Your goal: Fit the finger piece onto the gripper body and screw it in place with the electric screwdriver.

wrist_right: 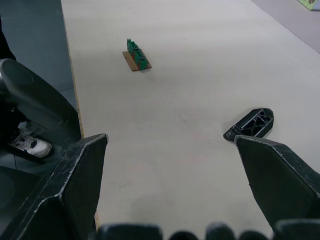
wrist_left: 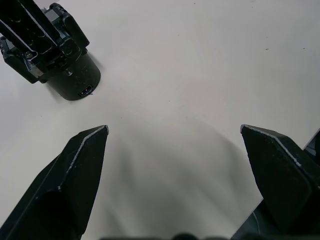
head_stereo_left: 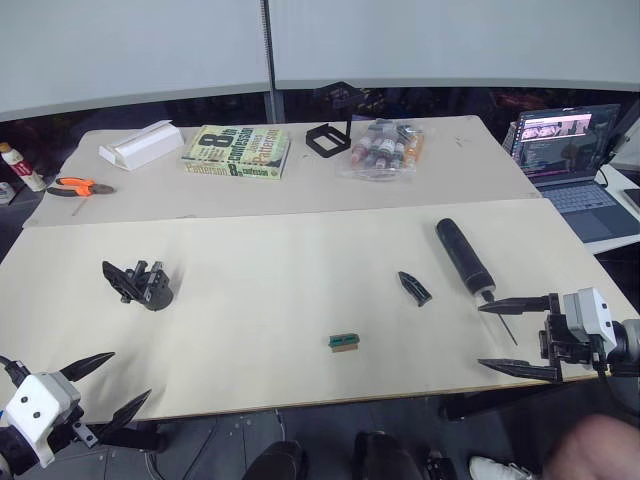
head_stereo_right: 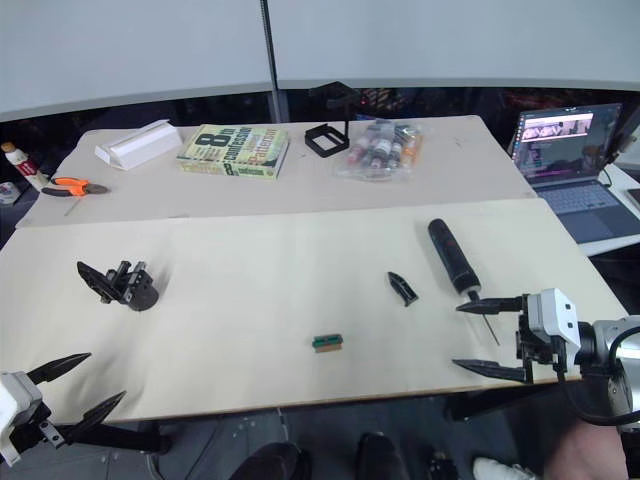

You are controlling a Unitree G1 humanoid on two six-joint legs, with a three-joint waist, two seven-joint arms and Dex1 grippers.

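Both grippers are held wide apart and empty: the right gripper (head_stereo_left: 513,337) at the table's near right corner, just beside the bit of the electric screwdriver (head_stereo_left: 465,257), and the left gripper (head_stereo_left: 108,383) over the near left edge.

The finger piece (head_stereo_left: 414,288) is seen lying flat toward the right side of the table (head_stereo_left: 280,330), near the screwdriver but apart from it. The gripper body (head_stereo_left: 140,283) is placed well away, toward the left edge, so nothing has yet been fitted.

A slip is judged likely if the small tapered finger piece is pinched off-centre by the pointed fingertips; it could be flicked toward the near edge. The screwdriver could be rolled if its thin bit is nudged by the upper right finger (head_stereo_left: 512,304). The small green block (head_stereo_left: 344,342) could be mistaken for the part.

At the far edge, a clear bag (head_stereo_left: 382,150) is seen holding several small bottles.
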